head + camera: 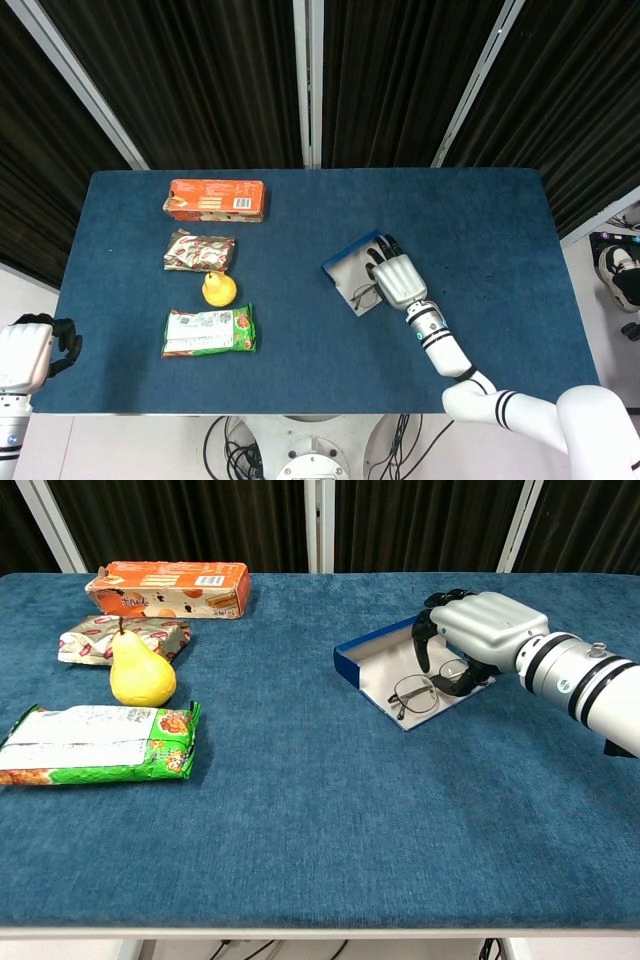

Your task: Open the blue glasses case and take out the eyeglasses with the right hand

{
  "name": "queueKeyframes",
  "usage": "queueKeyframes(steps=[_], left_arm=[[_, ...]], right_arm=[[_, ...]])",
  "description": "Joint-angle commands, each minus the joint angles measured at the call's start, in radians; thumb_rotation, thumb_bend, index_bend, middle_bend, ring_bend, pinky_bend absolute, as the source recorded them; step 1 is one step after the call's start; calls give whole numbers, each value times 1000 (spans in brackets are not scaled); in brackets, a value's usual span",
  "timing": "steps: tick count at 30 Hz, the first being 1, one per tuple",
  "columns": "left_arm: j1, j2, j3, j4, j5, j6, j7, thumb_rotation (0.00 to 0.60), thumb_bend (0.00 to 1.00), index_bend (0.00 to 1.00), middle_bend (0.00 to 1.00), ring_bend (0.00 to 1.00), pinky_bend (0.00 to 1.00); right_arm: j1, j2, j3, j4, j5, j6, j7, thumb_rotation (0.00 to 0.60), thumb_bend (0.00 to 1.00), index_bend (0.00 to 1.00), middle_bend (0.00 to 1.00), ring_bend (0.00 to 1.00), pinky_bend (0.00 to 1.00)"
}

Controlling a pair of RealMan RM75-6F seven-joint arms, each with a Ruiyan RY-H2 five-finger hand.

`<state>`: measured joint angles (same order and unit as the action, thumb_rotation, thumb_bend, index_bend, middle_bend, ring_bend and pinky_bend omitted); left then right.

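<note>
The blue glasses case (372, 664) lies open right of the table's middle, its pale lining up; the head view shows the case (347, 264) too. The thin-framed eyeglasses (411, 693) lie in its near corner, and from above the eyeglasses (363, 295) partly show. My right hand (486, 626) is low over the case with its fingers curled down around the right lens and the thumb at the frame. I cannot tell whether it grips the frame. In the head view the right hand (399, 279) covers the case's right side. My left hand (30, 352) hangs off the table's left edge, fingers curled, holding nothing.
Down the table's left side lie an orange box (168, 588), a silver snack pack (100, 638), a yellow pear (140, 673) and a green packet (98, 742).
</note>
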<state>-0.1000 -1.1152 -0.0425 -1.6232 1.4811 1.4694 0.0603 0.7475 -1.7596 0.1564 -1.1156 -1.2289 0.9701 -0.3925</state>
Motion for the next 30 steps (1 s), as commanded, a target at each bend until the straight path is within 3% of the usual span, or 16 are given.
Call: queueKeyframes(steps=[1, 11, 18, 24, 30], left_arm=[[0, 0, 0, 0, 1, 0, -1, 600, 411, 698, 710, 525, 457], [0, 1, 0, 0, 0, 0, -3, 600, 411, 698, 710, 525, 457], [-1, 0, 0, 0, 0, -1, 0, 600, 411, 698, 710, 525, 457], [0, 0, 0, -2, 0, 1, 4, 600, 411, 698, 710, 525, 457], [1, 0, 0, 0, 0, 1, 3, 600, 411, 697, 710, 526, 457]], right_arm=[[0, -5, -1, 6, -2, -4, 2, 600, 369, 540, 214, 0, 0], [-16, 8, -10, -18, -37, 29, 18, 600, 474, 723, 234, 0, 0], [-47, 130, -55, -218, -146, 105, 9, 600, 477, 755, 247, 0, 0], [-21, 171, -92, -351, -209, 58, -24, 600, 477, 758, 250, 0, 0], [35, 106, -92, -342, -195, -39, -102, 600, 475, 749, 249, 0, 0]])
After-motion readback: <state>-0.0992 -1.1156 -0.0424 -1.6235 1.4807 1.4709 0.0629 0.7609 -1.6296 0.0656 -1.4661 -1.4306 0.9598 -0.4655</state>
